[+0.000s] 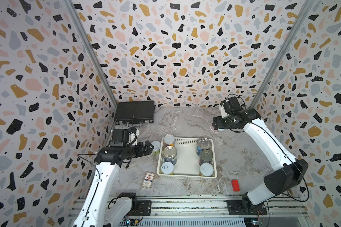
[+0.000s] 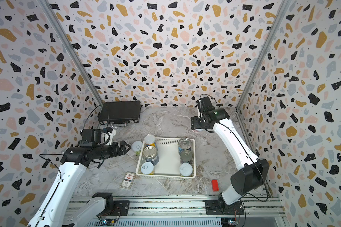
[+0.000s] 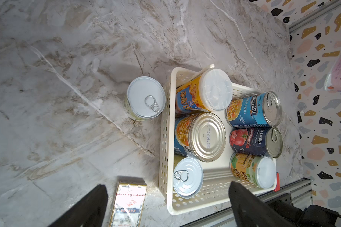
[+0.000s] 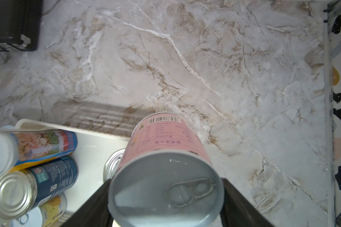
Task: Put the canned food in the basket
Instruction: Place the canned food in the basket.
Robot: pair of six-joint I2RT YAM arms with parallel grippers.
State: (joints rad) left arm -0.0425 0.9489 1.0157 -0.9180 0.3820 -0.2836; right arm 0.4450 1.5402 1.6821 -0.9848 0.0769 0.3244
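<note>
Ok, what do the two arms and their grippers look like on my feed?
The left arm and right arm match: white link shells, black joints, thin black cables running along them. The left gripper and right gripper are black with tapering fingers. Each wrist carries a black camera box on a white bracket.

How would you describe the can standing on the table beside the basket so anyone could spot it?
Find the white perforated basket on the marble table. Just outside its wall on the robot's left, by the far corner, stands a can with a pale green label and white pull-ring top. Unlike its neighbours, it sits on the table itself, not in the basket.
</note>
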